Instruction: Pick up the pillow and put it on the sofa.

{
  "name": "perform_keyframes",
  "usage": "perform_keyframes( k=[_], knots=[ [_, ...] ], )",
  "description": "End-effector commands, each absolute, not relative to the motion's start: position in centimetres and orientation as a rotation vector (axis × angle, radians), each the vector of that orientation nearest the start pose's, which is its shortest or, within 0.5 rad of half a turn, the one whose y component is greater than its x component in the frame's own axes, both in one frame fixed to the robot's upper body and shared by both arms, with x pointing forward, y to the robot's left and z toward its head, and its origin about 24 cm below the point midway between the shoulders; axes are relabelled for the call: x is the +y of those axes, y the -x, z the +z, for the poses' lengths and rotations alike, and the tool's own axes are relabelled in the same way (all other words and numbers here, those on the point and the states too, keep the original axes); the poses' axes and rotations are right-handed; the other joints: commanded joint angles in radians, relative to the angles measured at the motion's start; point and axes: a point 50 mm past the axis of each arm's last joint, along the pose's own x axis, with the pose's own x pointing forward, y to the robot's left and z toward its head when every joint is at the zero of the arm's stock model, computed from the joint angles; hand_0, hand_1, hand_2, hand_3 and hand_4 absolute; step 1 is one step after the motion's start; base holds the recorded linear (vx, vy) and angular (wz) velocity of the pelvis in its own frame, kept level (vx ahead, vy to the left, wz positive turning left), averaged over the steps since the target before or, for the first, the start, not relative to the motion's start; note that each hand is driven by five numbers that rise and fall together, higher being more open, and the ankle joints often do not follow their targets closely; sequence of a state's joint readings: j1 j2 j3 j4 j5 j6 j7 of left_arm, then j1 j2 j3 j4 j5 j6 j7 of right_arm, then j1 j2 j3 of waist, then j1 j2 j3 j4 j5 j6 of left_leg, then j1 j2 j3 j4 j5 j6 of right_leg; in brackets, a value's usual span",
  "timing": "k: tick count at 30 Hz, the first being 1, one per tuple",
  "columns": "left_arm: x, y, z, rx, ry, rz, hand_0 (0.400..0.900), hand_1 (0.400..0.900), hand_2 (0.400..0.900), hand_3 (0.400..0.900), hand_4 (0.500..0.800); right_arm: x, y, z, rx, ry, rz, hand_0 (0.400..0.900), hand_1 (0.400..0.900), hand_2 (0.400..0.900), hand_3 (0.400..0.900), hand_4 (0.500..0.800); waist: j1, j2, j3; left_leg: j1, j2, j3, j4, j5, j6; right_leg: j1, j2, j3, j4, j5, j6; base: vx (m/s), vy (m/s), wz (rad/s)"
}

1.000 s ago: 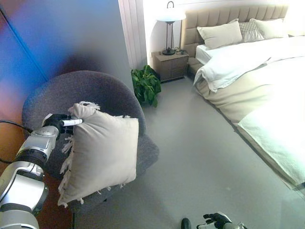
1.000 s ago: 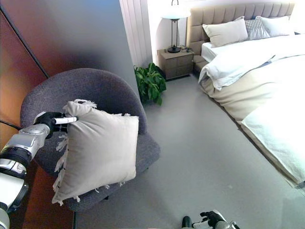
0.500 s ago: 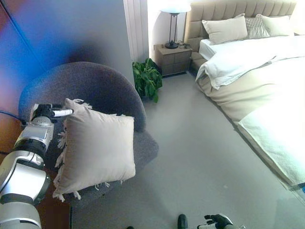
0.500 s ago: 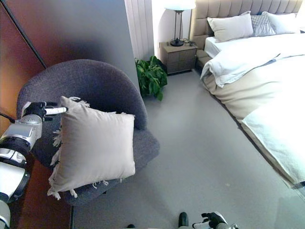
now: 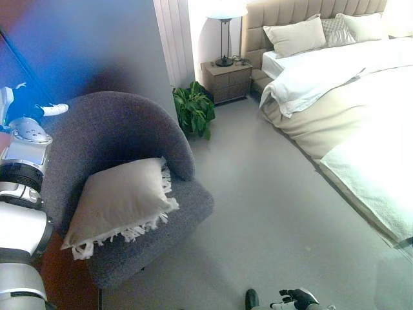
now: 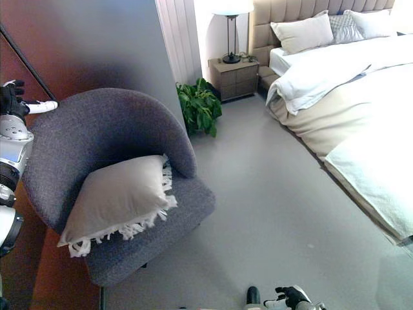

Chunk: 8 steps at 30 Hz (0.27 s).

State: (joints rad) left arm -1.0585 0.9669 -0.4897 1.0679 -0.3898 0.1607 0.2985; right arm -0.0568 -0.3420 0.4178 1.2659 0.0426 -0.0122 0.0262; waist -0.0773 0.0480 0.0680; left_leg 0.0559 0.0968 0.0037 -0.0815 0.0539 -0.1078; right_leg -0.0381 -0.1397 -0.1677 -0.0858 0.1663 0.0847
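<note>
The beige fringed pillow (image 5: 119, 197) lies tilted on the seat of the grey round-backed armchair (image 5: 122, 126), leaning on its backrest. My left hand (image 6: 14, 98) is raised at the far left, above and behind the chair's left rim. It is open, one white-tipped finger pointing right, and clear of the pillow. Only the top of my right hand (image 5: 297, 298) shows at the bottom edge, low over the floor and far from the chair.
A potted plant (image 5: 193, 110) stands just right of the chair, with a nightstand (image 5: 226, 81) and lamp (image 5: 222, 13) behind it. A large bed (image 5: 335, 97) with pillows fills the right side. Grey floor runs between chair and bed. A dark wall panel stands behind the chair.
My left hand has let go of the pillow and risen up and back to the left. The pillow has dropped from upright to lying on the chair seat.
</note>
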Motion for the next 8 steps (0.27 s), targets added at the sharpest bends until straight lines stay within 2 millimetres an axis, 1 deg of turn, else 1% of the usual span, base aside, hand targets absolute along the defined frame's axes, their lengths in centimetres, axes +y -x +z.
perform_keyframes(
  k=[1, 6, 8],
  knots=[
    [37.5, -34.4, 31.0, -0.191, -0.561, 0.753, 0.900, 0.900, 0.900, 0.900, 0.800, -27.2, -8.2, -15.3, 1.305, 0.601, 0.146, 0.900, 0.900, 0.900, 0.900, 0.800, 0.014, 0.020, -0.023, 0.004, -0.109, 0.080, -0.006, -0.062, 0.094, 0.067, 0.016, 0.035, 0.053, -0.146, 0.040, 0.00, 0.000, 0.00],
    [35.8, -35.7, 28.9, -0.150, -0.437, 0.609, 0.900, 0.900, 0.900, 0.900, 0.800, -27.0, -8.5, -15.3, 1.295, 0.599, 0.150, 0.900, 0.900, 0.900, 0.900, 0.800, 0.021, 0.019, -0.024, 0.010, -0.107, 0.076, -0.006, -0.062, 0.093, 0.072, 0.016, 0.032, 0.056, -0.150, 0.039, 0.00, 0.000, 0.00],
    [35.1, -36.1, 28.1, -0.128, -0.424, 0.549, 0.900, 0.900, 0.900, 0.900, 0.800, -26.9, -8.6, -15.3, 1.291, 0.597, 0.150, 0.900, 0.900, 0.900, 0.900, 0.800, 0.023, 0.019, -0.024, 0.010, -0.106, 0.076, -0.006, -0.062, 0.093, 0.072, 0.016, 0.033, 0.057, -0.150, 0.039, 0.00, 0.000, 0.00]
  ],
)
